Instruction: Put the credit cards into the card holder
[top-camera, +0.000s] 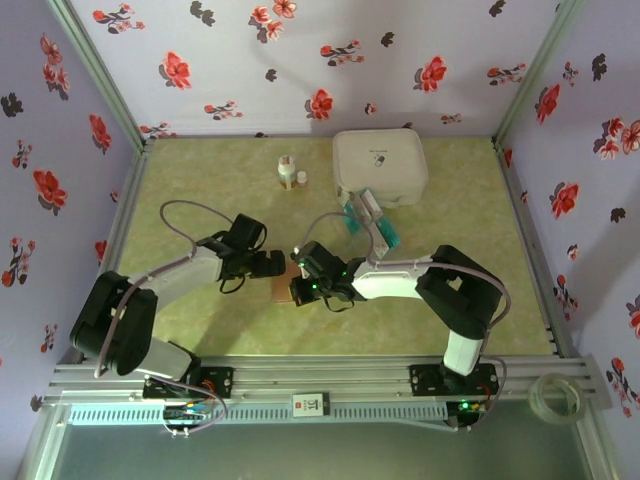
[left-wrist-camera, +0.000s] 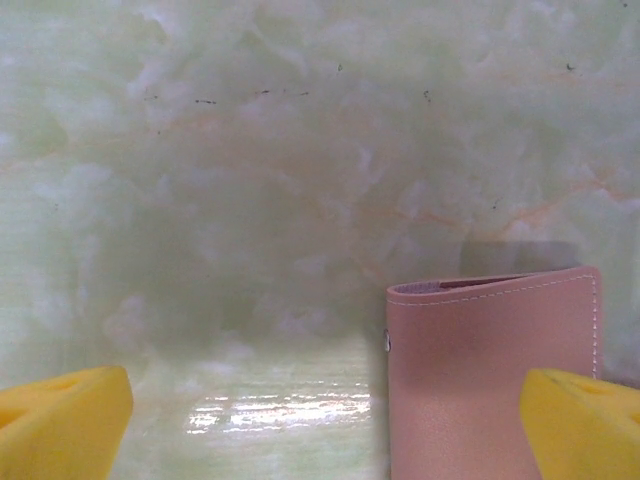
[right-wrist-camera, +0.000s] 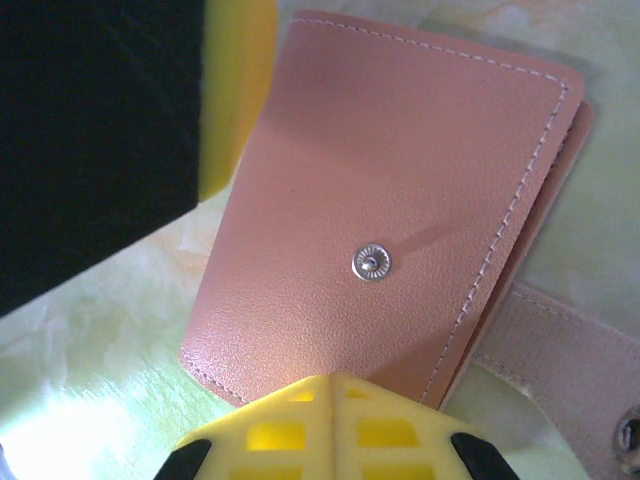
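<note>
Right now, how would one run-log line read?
left end effector: open, beside card holder | right end effector: shut, at its edge | card holder: folded | credit cards: by white box

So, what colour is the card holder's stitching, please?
White stitching on the pinkish-tan card holder; clearest in the right wrist view.

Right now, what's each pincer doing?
Left pincer: open, holding nothing.
Right pincer: shut, tips at the holder's edge; whether it pinches it cannot be told.

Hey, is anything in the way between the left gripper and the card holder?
Nothing visible. The card holder lies on bare table just ahead of the open left gripper, near one fingertip.
</note>
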